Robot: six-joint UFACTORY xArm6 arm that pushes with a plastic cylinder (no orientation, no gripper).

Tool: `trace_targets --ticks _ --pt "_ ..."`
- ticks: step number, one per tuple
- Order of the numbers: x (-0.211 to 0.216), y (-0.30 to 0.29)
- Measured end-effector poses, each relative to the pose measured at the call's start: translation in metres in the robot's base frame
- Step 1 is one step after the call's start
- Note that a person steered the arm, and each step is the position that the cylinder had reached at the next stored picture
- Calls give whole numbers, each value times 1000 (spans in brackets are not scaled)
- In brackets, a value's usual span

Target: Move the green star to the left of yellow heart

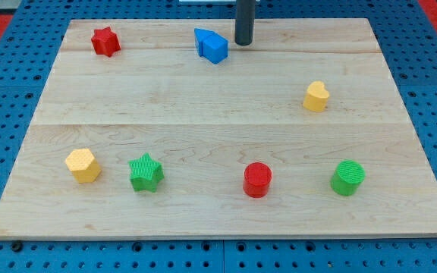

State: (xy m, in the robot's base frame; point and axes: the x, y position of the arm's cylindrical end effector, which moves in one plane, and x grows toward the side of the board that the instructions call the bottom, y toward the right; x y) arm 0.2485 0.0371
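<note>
The green star (146, 173) lies near the view's bottom left of the wooden board (203, 98). The yellow heart (316, 96) lies at the view's right, well above and far to the right of the star. My tip (243, 43) is at the view's top centre, just right of a blue block (212, 45). It is far from both the star and the heart and touches neither.
A red star (105, 41) lies at the top left. A yellow hexagon (83, 165) sits just left of the green star. A red cylinder (257, 180) and a green cylinder (347, 177) lie along the bottom right.
</note>
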Motion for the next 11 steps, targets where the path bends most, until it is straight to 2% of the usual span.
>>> trace_targets --ticks 1,2,3,4,5,6,7,9,10,11 --pt "45 -35" --pt "89 -42" --pt "145 -21" --pt "191 -50" --pt "220 -152" --pt "277 -205" --pt "290 -191" --pt "291 -108" --pt "321 -96" --pt "283 -75"
